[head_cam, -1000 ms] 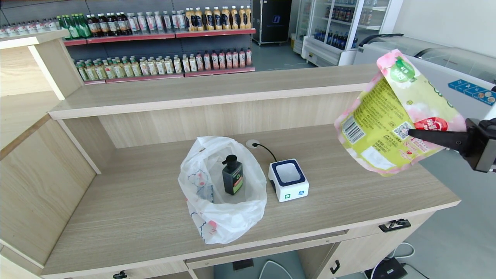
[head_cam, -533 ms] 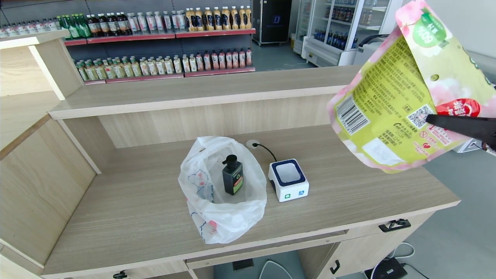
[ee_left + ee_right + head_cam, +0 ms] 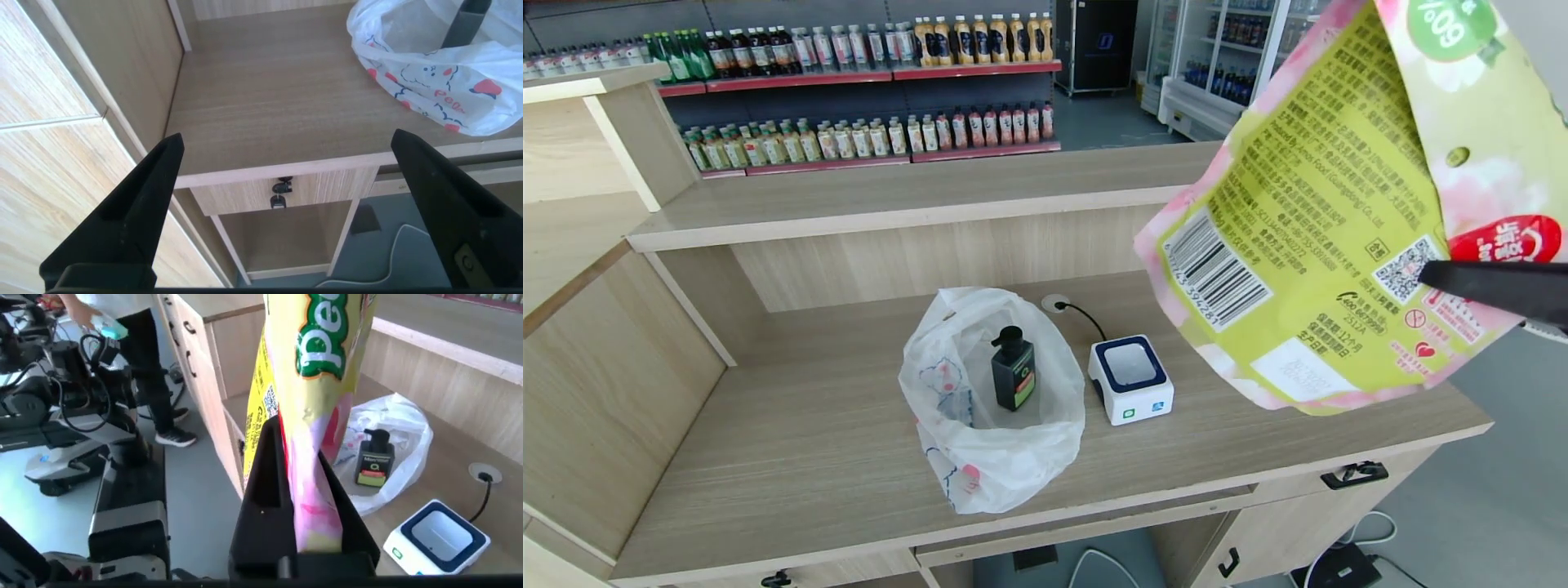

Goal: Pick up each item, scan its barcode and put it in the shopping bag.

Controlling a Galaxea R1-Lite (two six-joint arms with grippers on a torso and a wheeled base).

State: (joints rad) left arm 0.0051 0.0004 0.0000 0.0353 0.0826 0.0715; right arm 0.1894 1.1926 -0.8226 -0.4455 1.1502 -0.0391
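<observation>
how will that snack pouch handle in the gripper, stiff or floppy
Probably light: the pouch juts out sideways though the right gripper pinches only one edge. Likely semi-stiff, not limp; it holds its shape but creases along a fold, so it may sway. The glossy film could slip.

The snack pouch [image 3: 1307, 245] is cropped top and right.

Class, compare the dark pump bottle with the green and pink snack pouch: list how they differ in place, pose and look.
The pump bottle stands upright inside the shopping bag; the snack pouch hangs tilted in the air, clamped in the right gripper. The pump bottle is dark and rigid; the snack pouch is flat, green and pink. Both are packaged goods.
</observation>
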